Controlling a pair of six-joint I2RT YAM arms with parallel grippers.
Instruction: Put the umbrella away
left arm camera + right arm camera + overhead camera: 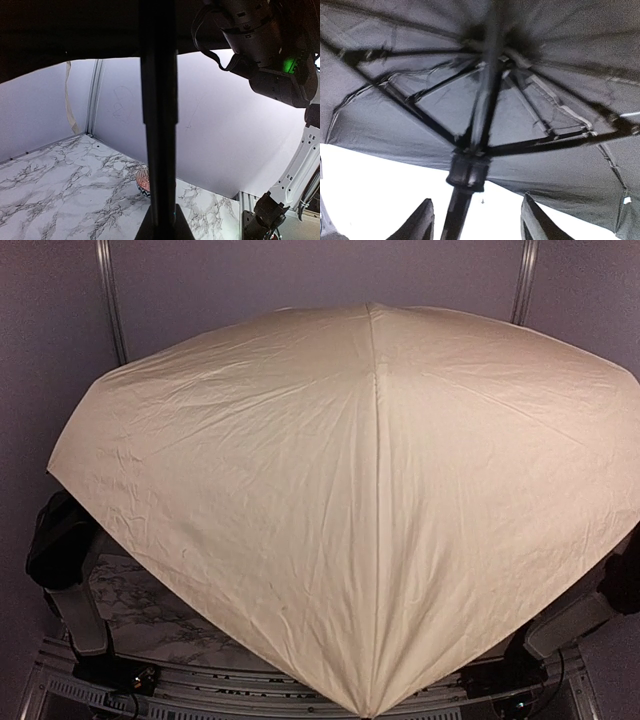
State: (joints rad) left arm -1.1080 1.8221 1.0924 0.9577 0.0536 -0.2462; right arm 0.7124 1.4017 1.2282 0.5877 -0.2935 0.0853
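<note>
The umbrella (370,490) is open, and its cream canopy fills most of the top view and hides both grippers there. In the left wrist view my left gripper (162,227) is shut on the thin black shaft (159,110), which stands upright through the jaws. In the right wrist view I look up at the black lining (445,110), the ribs and the runner (467,172). My right gripper (476,222) is open just below the runner. The shaft (456,212) passes between its fingers, nearer the left one, touching neither. The tan handle is out of view.
A small bowl with a red pattern (142,181) sits on the marble table (60,190) behind the shaft, near the back wall. The right arm (270,50) hangs close at the upper right. Both arms' links show under the canopy edge, left (60,550) and right (590,610).
</note>
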